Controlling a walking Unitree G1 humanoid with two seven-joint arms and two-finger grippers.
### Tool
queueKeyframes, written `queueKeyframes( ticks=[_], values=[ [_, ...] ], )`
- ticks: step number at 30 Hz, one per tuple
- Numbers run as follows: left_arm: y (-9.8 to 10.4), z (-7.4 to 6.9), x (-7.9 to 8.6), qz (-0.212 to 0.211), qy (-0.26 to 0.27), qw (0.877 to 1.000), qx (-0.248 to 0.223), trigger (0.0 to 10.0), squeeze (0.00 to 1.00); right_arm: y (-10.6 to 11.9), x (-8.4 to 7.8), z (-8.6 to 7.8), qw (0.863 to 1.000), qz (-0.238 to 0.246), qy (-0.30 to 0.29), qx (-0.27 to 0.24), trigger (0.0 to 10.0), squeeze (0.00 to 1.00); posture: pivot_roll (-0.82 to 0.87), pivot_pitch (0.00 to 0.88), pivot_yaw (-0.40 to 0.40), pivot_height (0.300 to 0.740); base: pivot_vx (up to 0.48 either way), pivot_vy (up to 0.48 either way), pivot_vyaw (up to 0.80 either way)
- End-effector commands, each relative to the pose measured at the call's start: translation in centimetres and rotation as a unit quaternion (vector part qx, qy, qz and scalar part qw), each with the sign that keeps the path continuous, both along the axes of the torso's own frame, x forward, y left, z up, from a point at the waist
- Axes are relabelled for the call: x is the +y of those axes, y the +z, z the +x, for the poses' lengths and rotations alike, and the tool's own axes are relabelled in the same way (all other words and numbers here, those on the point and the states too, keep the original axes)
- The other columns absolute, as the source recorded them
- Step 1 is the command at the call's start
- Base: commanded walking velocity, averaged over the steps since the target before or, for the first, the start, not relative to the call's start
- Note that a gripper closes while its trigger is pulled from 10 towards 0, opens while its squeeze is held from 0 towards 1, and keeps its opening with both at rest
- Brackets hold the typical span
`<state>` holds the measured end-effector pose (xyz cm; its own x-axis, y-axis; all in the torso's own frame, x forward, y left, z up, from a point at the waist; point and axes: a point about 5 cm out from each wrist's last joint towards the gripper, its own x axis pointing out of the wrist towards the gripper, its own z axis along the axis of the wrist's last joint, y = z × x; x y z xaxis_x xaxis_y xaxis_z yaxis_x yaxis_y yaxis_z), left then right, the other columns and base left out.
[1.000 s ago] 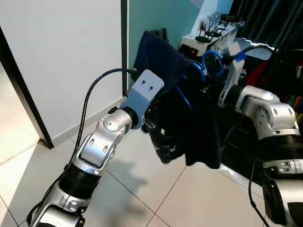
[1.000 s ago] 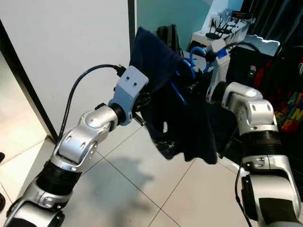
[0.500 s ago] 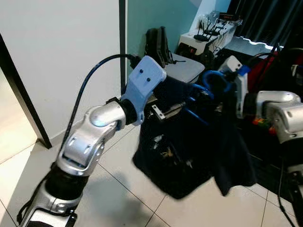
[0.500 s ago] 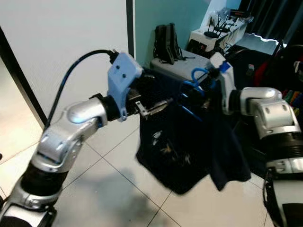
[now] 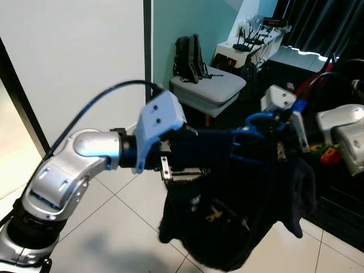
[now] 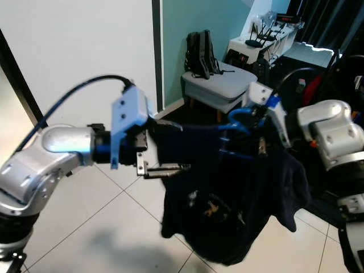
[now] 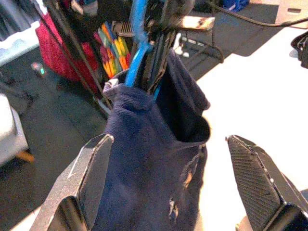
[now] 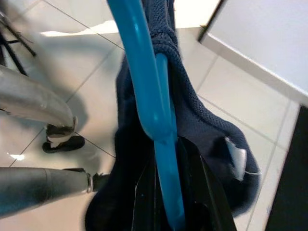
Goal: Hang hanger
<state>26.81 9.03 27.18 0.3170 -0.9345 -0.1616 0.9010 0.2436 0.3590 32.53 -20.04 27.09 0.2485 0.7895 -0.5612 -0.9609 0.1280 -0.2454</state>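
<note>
Lowered since a moment ago, the blue hanger [image 5: 259, 120] with its dark navy garment [image 5: 239, 210] now hangs at chair height, clamped by the right gripper [image 8: 168, 202]. Beside it, the left gripper [image 7: 173, 192] stands spread wide around the cloth. Behind sits a grey chair [image 5: 207, 88] with a backpack [image 5: 190, 57].

Most of the blue hanger [image 5: 259, 120] is covered by the dark garment [image 5: 227, 216]; the left claw's fingertips [image 7: 262, 178] are in view.

Blue plastic hanger [image 8: 154, 96], dark navy garment [image 5: 227, 227] draped over it, apparently held aloft
</note>
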Motion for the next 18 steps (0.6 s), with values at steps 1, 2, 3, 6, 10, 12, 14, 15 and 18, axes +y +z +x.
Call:
queueKeyframes(
  ticks=[1,2,3,6,10,12,14,15,18],
  values=[
    [-0.2,0.0,-0.5,0.003,-0.008,1.0,0.015,10.0,0.0,0.7,0.9,-0.2,1.0,0.005,0.025,-0.013,10.0,0.0,0.02,0.0,-0.062,0.74,0.0,0.0,0.0],
    [-0.3,0.1,-0.7,-0.001,-0.006,1.0,0.021,10.0,0.0,0.7,1.3,-0.2,0.999,0.005,0.038,-0.013,10.0,0.0,0.03,0.0,-0.062,0.74,0.0,0.0,0.0],
    [-0.3,0.1,-0.7,-0.001,-0.006,1.0,0.021,10.0,0.0,0.7,1.3,-0.2,0.999,0.005,0.038,-0.013,10.0,0.0,0.03,0.0,-0.062,0.74,0.0,0.0,0.0],
    [-0.3,0.0,-0.7,-0.001,-0.005,1.0,0.026,10.0,0.0,0.7,1.7,-0.3,0.999,0.004,0.052,-0.013,10.0,0.0,0.03,0.0,-0.063,0.74,0.0,0.0,0.0],
    [-0.4,0.0,-0.7,0.002,-0.004,0.999,0.033,10.0,0.0,0.7,2.0,-0.4,0.998,0.002,0.062,-0.014,10.0,0.0,0.03,0.0,-0.063,0.74,0.0,0.0,0.0],
    [-0.8,0.1,-0.4,0.01,-0.006,0.999,0.053,10.0,0.0,1.0,2.6,-0.5,0.997,-0.006,0.079,-0.021,10.0,0.0,0.02,0.0,-0.058,0.74,0.0,0.0,0.0],
    [-0.8,0.1,-0.4,0.01,-0.006,0.999,0.053,10.0,0.0,1.0,2.6,-0.5,0.997,-0.006,0.079,-0.021,10.0,0.0,0.02,0.0,-0.058,0.74,0.0,0.0,0.0],
    [-1.0,0.1,-0.4,0.015,-0.005,0.998,0.059,10.0,0.0,1.1,2.8,-0.5,0.996,-0.008,0.083,-0.025,10.0,0.0,0.02,0.0,-0.058,0.74,0.0,0.0,0.0],
    [-1.4,0.4,-0.3,0.018,0.007,0.998,0.067,10.0,0.0,1.4,3.1,-0.7,0.995,-0.007,0.091,-0.03,10.0,0.0,0.02,0.0,-0.055,0.74,0.0,0.0,0.0]
  ],
)
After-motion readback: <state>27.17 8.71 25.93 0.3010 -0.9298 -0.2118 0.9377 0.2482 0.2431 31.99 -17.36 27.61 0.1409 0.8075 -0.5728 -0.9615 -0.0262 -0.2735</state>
